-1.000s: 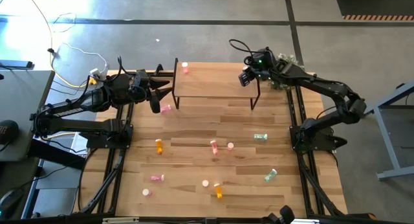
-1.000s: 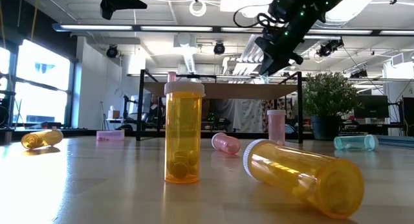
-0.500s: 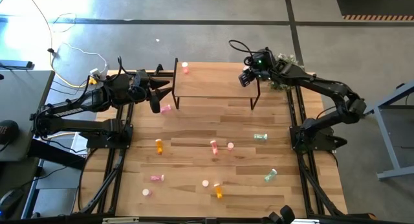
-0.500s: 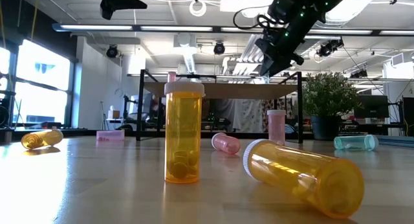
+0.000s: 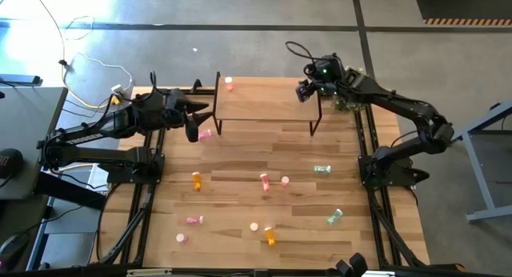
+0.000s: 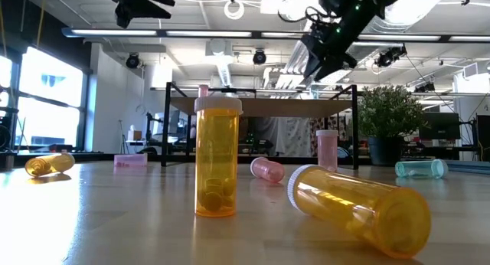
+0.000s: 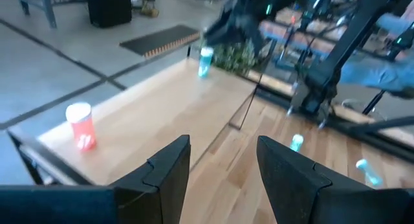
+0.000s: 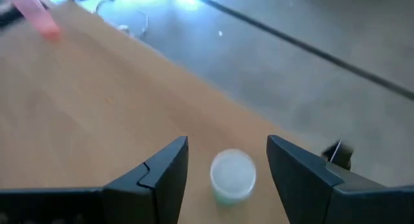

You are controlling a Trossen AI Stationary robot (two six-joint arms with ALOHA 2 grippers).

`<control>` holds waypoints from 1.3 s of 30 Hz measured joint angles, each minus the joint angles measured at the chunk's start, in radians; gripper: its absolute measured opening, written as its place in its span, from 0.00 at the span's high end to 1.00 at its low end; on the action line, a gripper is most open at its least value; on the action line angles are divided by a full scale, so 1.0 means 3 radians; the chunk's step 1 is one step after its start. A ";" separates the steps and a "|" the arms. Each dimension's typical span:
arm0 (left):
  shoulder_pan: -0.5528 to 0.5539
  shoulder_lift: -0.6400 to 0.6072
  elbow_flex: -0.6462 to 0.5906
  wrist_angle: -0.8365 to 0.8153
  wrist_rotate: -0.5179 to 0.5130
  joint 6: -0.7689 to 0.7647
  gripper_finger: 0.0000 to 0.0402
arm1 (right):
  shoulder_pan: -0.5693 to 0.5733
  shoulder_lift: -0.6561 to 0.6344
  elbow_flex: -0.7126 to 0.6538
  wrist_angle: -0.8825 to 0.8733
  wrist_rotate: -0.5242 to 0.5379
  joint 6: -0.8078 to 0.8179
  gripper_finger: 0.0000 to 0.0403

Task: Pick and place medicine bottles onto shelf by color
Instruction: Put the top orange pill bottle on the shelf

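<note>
The shelf (image 5: 264,107) stands at the table's far side. A pink medicine bottle (image 5: 230,84) stands upright on its far left corner. At its far right end stands a pale green bottle (image 8: 233,176) with a white cap, upright on the board. My right gripper (image 8: 228,167) hovers over it, open; its fingers stand on either side of the bottle with a gap to each. My left gripper (image 7: 223,167) hangs open by the shelf's left end with nothing between its fingers. Several more bottles lie or stand on the table (image 5: 240,153).
Near the left gripper a pink bottle (image 5: 206,134) lies beside the shelf's left legs. Mid-table are an orange bottle (image 5: 197,180), a pink one (image 5: 285,180) and a teal one (image 5: 322,170); more are toward the near edge (image 5: 270,236). A potted plant (image 6: 387,119) stands on the table's far right part.
My right gripper has risen a little above the shelf's far right end. My left gripper has tipped slightly where it hangs.
</note>
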 joint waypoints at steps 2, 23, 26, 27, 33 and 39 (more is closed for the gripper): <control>0.0000 0.0000 -0.0001 -0.0104 0.0002 -0.0076 0.58 | 0.0001 0.0000 0.0125 -0.0095 0.0052 -0.0048 0.50; -0.0167 0.0000 -0.0001 -0.1532 0.0834 -0.1787 0.58 | 0.0147 -0.0001 0.1364 -0.1543 0.0112 0.0222 0.50; -0.0298 0.0000 -0.0001 -0.1799 0.0834 -0.2076 0.58 | 0.0150 -0.0003 0.1471 -0.1658 0.0112 0.0227 0.50; -0.0345 0.0000 -0.0001 -0.1883 0.0834 -0.2145 0.58 | 0.0150 -0.0004 0.1495 -0.1674 0.0110 0.0235 0.50; -0.0659 0.0000 -0.0001 -0.2163 0.0801 -0.2774 0.58 | 0.0149 -0.0004 0.1606 -0.1696 0.0110 0.0226 0.50; -0.1025 0.0051 -0.0003 -0.2383 0.0648 -0.3519 0.58 | 0.0149 -0.0004 0.1654 -0.1702 0.0111 0.0112 0.50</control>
